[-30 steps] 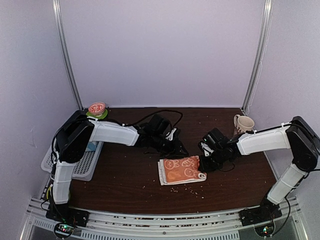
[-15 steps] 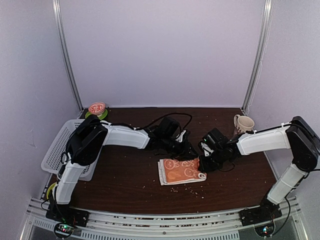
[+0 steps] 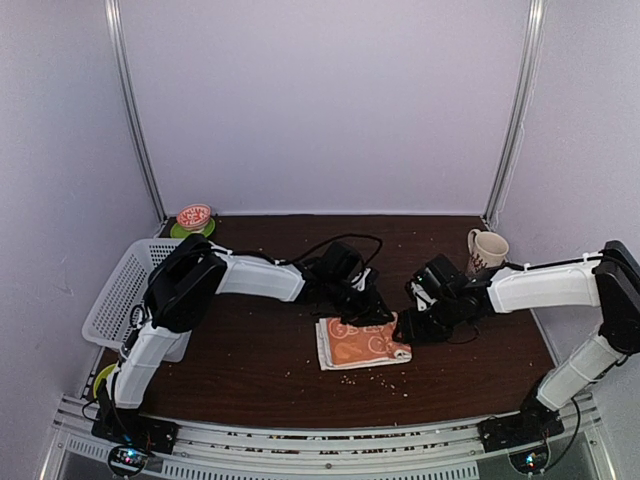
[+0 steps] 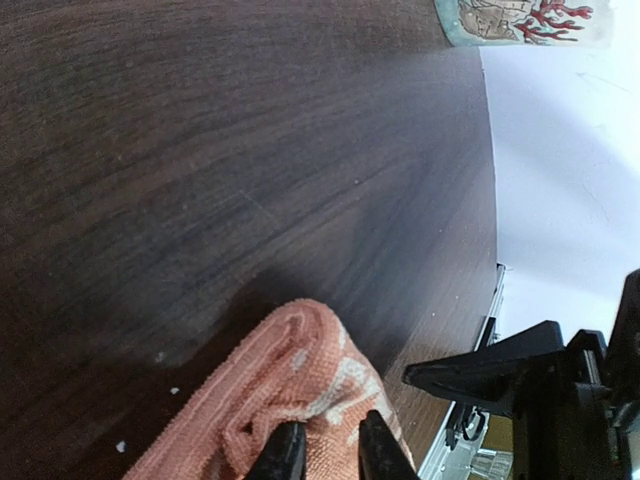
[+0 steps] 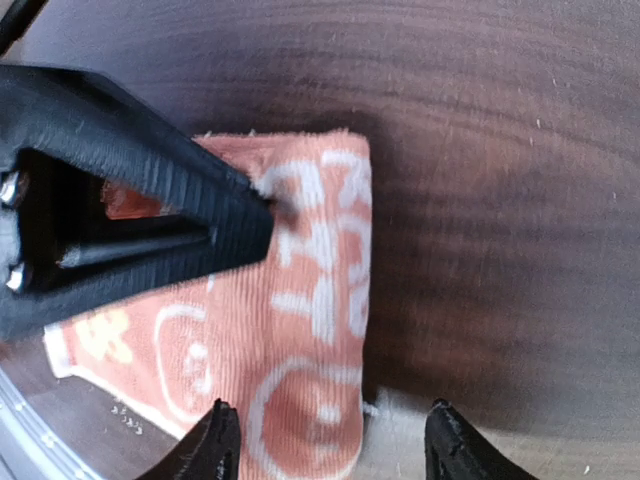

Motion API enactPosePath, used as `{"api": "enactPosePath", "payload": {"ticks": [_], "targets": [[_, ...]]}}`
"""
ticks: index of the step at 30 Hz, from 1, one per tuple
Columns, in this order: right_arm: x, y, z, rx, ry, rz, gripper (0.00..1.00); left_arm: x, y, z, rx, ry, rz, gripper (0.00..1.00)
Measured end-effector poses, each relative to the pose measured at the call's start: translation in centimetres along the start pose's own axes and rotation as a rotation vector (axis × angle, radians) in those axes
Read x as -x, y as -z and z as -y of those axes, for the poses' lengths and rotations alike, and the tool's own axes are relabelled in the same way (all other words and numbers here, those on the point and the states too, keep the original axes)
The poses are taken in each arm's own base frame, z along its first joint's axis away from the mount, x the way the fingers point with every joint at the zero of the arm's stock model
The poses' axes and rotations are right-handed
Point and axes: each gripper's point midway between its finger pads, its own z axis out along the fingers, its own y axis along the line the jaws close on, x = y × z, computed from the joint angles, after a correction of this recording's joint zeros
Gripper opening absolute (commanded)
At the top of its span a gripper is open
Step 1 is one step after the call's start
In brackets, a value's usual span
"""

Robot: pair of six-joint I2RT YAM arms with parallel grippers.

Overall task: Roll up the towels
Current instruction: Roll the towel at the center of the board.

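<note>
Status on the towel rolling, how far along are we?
Done: little. The cream-and-orange rabbit-print cloth towel lies folded, its right end just starting to be rolled up. In hand: the left pincer is narrowed around its far fold, grip unclear; the right pincer stands open over its right edge. Left: rolling this towel; no second towel is in view.
</note>
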Motion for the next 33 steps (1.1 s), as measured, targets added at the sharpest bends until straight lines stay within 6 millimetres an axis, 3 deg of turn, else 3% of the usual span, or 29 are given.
{"api": "enactPosePath", "payload": {"ticks": [4,9,23,26,29,33], "targets": [[-1.0,0.7,-0.1,0.036,-0.044,-0.005,0.65,0.1,0.0,-0.3,0.012,0.004,0.009,0.20],[-2.7,0.2,0.7,0.033,-0.070,-0.045,0.65,0.1,0.0,-0.6,0.016,0.005,0.010,0.20],[-4.2,0.3,0.2,0.015,-0.019,-0.083,0.74,0.0,0.0,-0.7,0.021,0.002,0.013,0.19],[-3.2,1.2,0.2,0.030,-0.066,-0.048,0.75,-0.1,0.1,-0.7,0.021,0.001,0.013,0.19],[-0.9,2.3,0.2,0.070,-0.150,0.038,0.75,-0.1,0.2,-0.8,0.020,0.001,0.014,0.19],[1.2,2.3,1.0,0.115,-0.270,0.120,0.72,-0.1,0.2,-0.8,0.017,-0.002,0.017,0.19]]}}
